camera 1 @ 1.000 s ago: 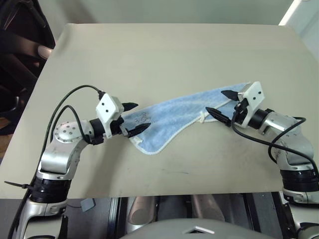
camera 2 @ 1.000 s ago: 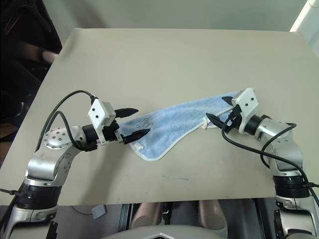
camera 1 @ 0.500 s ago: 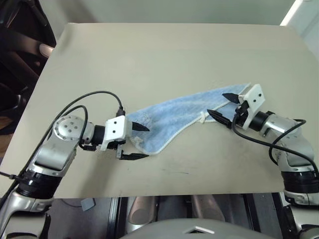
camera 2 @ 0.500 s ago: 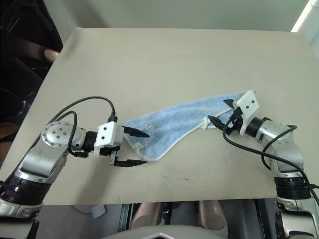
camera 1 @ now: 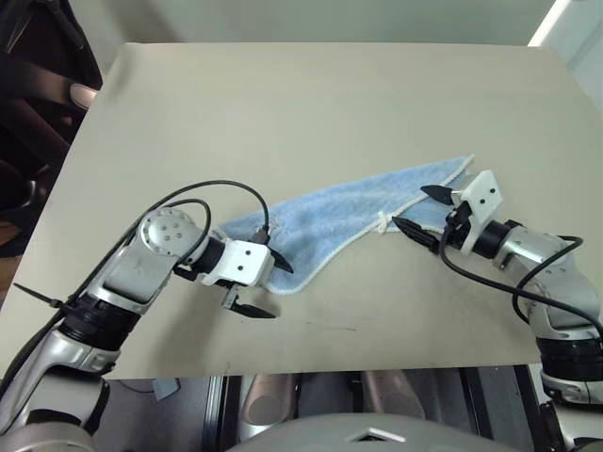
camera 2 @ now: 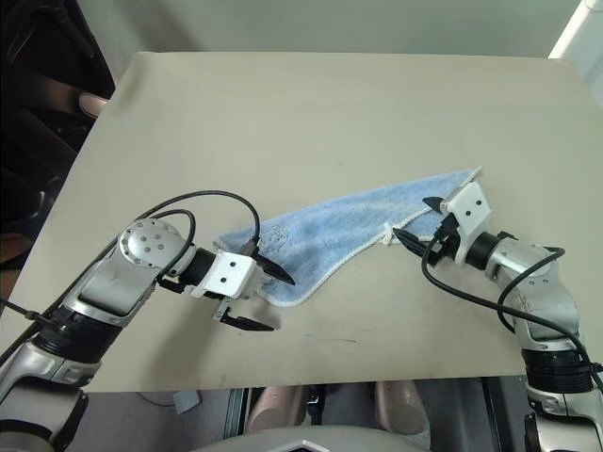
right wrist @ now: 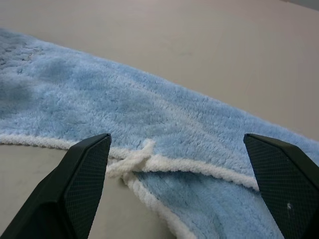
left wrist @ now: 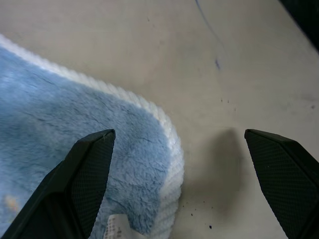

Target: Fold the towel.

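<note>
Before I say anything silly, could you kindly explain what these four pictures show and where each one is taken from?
This is a two-armed robot meant to fold a towel. Two pictures come from a camera on its head, looking down over its arms at a beige table. The other two come from cameras on its wrists, looking out between each gripper's two black fingers. On the table lies a light-blue towel with a white hem, stretched out slantwise and partly bunched. The left gripper stands open at the towel's near corner, one finger over the cloth and one over the table. The right gripper stands open at the towel's other end, facing a small white loop on the hem. Nothing is held.
</note>
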Motion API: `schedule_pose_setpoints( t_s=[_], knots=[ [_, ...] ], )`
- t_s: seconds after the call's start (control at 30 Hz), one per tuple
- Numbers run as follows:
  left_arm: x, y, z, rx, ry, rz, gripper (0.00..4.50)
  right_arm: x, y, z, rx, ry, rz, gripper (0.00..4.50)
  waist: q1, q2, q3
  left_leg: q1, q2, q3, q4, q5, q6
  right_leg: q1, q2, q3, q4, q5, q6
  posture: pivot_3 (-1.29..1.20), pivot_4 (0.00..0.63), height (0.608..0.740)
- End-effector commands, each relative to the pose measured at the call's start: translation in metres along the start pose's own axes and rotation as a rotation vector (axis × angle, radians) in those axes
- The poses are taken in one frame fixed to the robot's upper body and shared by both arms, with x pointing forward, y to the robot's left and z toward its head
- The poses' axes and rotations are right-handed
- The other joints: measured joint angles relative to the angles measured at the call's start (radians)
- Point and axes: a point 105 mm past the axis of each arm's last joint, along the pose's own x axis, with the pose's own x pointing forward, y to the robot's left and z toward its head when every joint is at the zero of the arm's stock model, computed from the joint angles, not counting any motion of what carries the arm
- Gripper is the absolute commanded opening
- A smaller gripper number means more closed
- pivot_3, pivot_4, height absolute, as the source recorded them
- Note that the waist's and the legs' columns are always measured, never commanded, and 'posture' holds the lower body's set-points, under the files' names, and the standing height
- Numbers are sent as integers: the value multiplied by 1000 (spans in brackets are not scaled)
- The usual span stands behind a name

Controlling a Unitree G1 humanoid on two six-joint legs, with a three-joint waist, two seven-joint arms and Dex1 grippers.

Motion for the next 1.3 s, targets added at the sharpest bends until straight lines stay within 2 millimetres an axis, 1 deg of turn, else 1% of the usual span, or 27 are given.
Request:
schedule_pose_setpoints(
  t_s=[0.03,0.07,0.13,0.37,0.5,0.7,0.8,0.87,0.93,1.03,1.1,1.17,1.27,1.3],
  knots=[
    [3,-2,-5,25,41,-25,4476,-5,-3,15,-30,-44,-22,4500,0,0,0,0,0,0,0,0,0,0,0,0,0,0,0,0,150,735],
    [3,-2,-7,21,47,-24,4314,-4,-3,15,-29,-46,-22,4500,0,0,0,0,0,0,0,0,0,0,0,0,0,0,0,0,150,735],
    [3,-1,-10,10,44,-12,3836,-4,-2,16,-28,-48,-22,4500,0,0,0,0,0,0,0,0,0,0,0,0,0,0,0,0,150,735],
    [-4,9,-15,-27,22,68,1487,-6,-7,17,-35,-46,-25,4500,4,1,-1,1,0,0,1,2,3,2,0,0,1,2,0,0,150,735],
    [-4,12,-18,-33,21,93,17,-4,-7,19,-39,-48,-20,4500,0,1,-1,1,0,0,1,2,3,2,0,0,1,1,4,0,150,735],
    [-8,18,-24,-34,39,146,17,-2,-7,20,-43,-51,-15,4500,1,3,-2,2,0,0,1,3,3,2,0,0,1,1,4,0,150,735],
    [-19,29,-21,-29,25,214,17,-2,-8,21,-55,-48,-20,4500,2,3,-2,1,0,0,1,4,3,2,0,0,1,1,5,0,150,735],
    [-27,31,-17,-32,5,231,17,-3,-13,20,-81,-34,-37,4500,1,3,-2,1,0,0,1,4,3,2,0,0,1,2,6,0,150,735],
    [-39,30,-14,-53,-16,249,17,-3,-24,17,-169,6,-80,4500,0,3,-2,1,0,0,1,4,3,2,0,0,1,2,6,0,150,735],
    [-52,22,-18,-73,6,248,17,-4,-44,19,-291,32,-148,4500,-3,3,-2,0,0,0,1,4,3,0,0,0,1,3,4,0,150,735],
    [-58,19,-21,-81,26,254,17,-3,-58,20,-378,59,-190,4500,-5,3,-2,0,0,0,0,4,2,-1,0,0,1,5,-1,0,150,735],
    [-62,18,-23,-96,28,274,17,-4,-71,17,-480,111,-220,4500,-5,3,-2,-1,0,0,0,2,1,-2,0,0,1,4,-1,0,150,735],
    [-65,15,-23,-108,25,293,17,-3,-86,9,-617,192,-220,4500,-5,3,-2,-5,0,0,0,0,1,-7,0,0,1,4,1,0,150,735],
    [-65,13,-24,-112,26,294,17,-2,-89,7,-651,209,-211,4500,-4,3,-2,-7,0,0,0,-1,2,-9,0,0,1,6,5,0,150,735]
  ],
)
